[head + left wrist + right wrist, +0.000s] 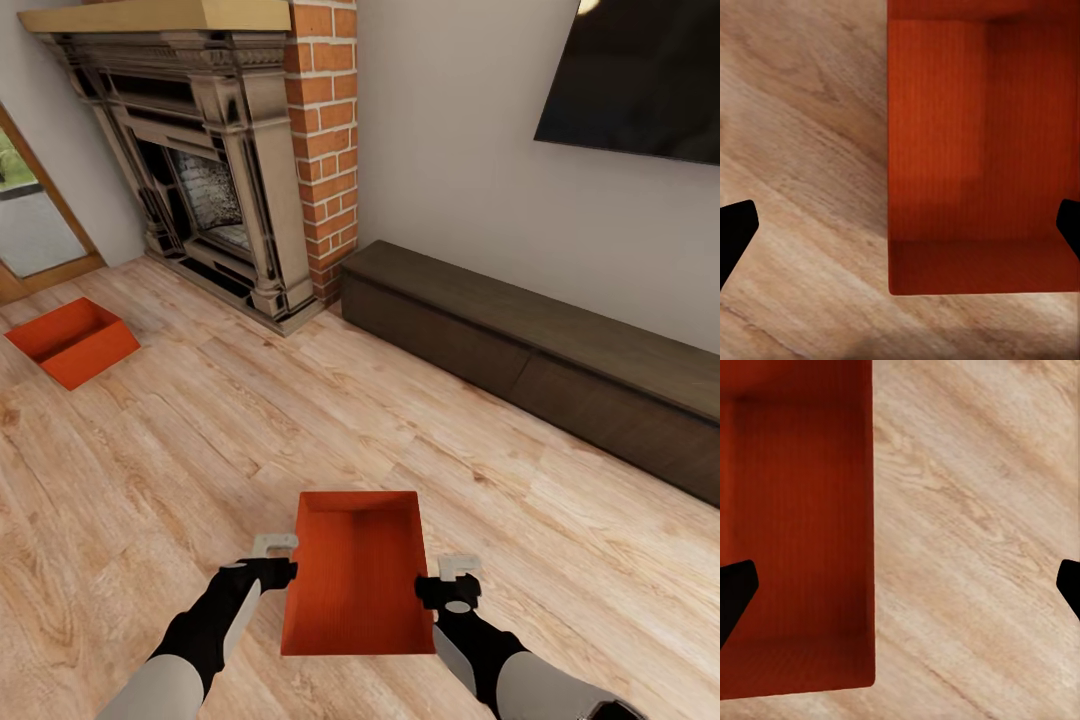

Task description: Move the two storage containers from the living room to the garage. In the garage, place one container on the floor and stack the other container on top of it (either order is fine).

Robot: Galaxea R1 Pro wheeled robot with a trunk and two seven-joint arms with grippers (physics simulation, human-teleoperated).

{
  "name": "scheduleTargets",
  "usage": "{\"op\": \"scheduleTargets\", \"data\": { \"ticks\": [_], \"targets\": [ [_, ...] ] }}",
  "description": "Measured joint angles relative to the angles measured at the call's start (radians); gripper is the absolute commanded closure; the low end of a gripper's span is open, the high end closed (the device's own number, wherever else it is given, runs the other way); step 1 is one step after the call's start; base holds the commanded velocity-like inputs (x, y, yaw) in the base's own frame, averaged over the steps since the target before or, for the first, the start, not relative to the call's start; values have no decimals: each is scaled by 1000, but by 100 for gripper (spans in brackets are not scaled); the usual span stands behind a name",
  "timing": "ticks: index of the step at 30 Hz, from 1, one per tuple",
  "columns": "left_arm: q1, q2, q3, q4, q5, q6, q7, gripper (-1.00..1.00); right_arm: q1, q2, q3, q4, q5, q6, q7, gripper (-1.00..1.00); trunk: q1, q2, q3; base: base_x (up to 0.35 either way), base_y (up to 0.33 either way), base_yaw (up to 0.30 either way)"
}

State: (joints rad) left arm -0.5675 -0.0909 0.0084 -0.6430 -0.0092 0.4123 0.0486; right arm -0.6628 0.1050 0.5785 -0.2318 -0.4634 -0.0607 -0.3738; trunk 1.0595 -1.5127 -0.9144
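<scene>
Both arms reach forward and down at matching height, the left gripper (272, 556) and the right gripper (452, 578) level with each other, each with its dark fingers (735, 229) spread wide apart.

Orange-red containers (357, 570), red-brick fireplace (325, 140)

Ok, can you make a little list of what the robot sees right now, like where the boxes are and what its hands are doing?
room: living room, wood floor
near bin: between the two grippers, open side up, nothing inside
far bin: on the floor near the fireplace
left gripper: open, at the near bin's left wall
right gripper: open, at the near bin's right wall
cabinet: long, dark, along the wall
screen: dark, on the wall above the cabinet
</scene>
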Motion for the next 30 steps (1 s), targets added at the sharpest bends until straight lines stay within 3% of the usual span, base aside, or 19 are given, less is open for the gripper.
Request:
{"op": "scheduleTargets", "data": {
  "ticks": [14,25,30],
  "targets": [
    [0,1,0,-41,-3,0,-5,-100,-27,16,0,-8,6,0,0,-100,0,0,0,0,0,0],
    [0,1,1,-46,-3,1,-6,-100,-27,18,0,-8,6,1,16,-100,42,-77,-34,0,0,0],
    [0,1,1,-46,-3,1,-6,-100,-27,18,0,-8,6,0,20,-100,46,-84,-38,0,0,0]
  ]
}}
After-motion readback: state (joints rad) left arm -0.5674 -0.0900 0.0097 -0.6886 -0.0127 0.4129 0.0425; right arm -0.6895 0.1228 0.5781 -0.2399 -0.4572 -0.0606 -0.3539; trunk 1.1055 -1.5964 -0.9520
